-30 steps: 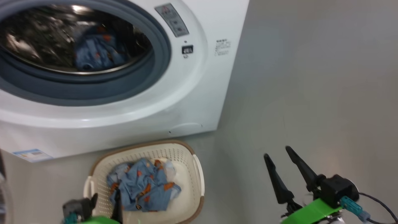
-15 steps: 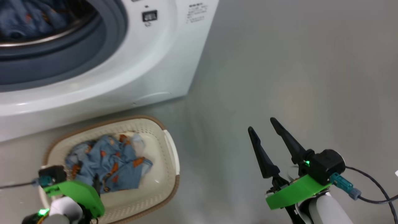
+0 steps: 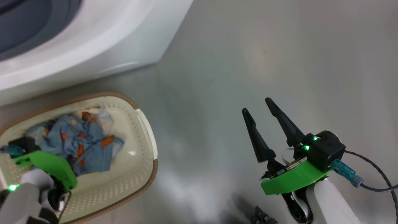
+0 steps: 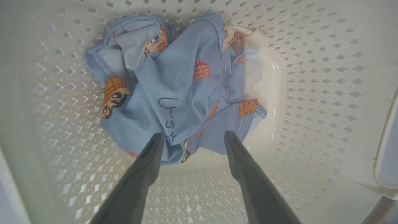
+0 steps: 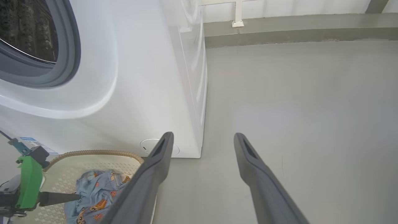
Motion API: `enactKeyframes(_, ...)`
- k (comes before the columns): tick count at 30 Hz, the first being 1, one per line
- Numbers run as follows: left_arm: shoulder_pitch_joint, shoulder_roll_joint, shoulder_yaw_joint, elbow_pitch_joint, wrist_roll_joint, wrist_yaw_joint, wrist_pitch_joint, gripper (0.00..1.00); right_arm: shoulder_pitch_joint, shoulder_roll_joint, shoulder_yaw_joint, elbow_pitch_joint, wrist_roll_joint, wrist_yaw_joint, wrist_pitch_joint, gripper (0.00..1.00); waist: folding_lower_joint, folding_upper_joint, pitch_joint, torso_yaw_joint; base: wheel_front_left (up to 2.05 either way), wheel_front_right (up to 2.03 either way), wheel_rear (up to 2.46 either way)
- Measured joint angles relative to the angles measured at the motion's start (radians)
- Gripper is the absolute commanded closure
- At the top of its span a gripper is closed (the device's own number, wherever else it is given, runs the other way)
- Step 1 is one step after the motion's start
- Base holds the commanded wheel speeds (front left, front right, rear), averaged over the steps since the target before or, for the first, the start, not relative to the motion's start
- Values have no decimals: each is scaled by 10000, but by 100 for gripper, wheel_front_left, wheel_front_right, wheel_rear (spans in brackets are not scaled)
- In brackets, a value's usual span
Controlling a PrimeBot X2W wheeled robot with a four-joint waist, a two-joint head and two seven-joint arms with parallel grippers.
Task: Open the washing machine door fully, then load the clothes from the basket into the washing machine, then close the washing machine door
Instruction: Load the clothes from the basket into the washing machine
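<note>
Since the earlier frames the head view has been swung down and to the right, so the washing machine (image 3: 93,40) is now cut off in the upper left of the frame. Over the same time the left gripper (image 4: 192,137) has been lowered into the basket (image 3: 146,130).

That basket is set on the grey floor (image 3: 248,46) at the lower left, just in front of the machine. Its long axis appears to be laid across the frame, roughly along the machine's front, with a white handle (image 3: 147,130) at its right end. The clothes (image 3: 77,140) are bunched around its middle.

In the left wrist view the jaws are seen spread wide, pointed down at the lower edge of the blue bundle, with nothing clamped; whether the fabric is touched cannot be told.

The right gripper (image 3: 257,105) is held over bare floor at the lower right, well apart from the basket. Its jaws are parted and empty, and its fingers are pointed up the frame and slightly left.

In the right wrist view the grey gasket (image 5: 67,46) and the steel drum (image 5: 28,28) are shown at the upper left.
</note>
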Motion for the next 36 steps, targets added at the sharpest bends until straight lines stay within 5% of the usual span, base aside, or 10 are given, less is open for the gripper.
enactKeyframes(31,-3276,725,-577,2585,351,142,-988,0,-387,56,-81,-792,157,0,-2,0,0,0,2780,-622,0,0,0)
enactKeyframes(32,-3314,723,-610,2623,359,165,-1034,5,-387,61,-109,-803,184,0,-2,0,0,0,2813,-637,0,0,0)
enactKeyframes(34,-3329,715,-740,2694,495,169,-1139,39,-387,61,-194,-819,186,0,-2,0,0,0,2852,-646,0,0,0)
enactKeyframes(36,-3330,696,-786,2771,558,180,-1200,100,-387,63,-263,-832,186,0,-2,0,0,0,2850,-639,0,0,0)
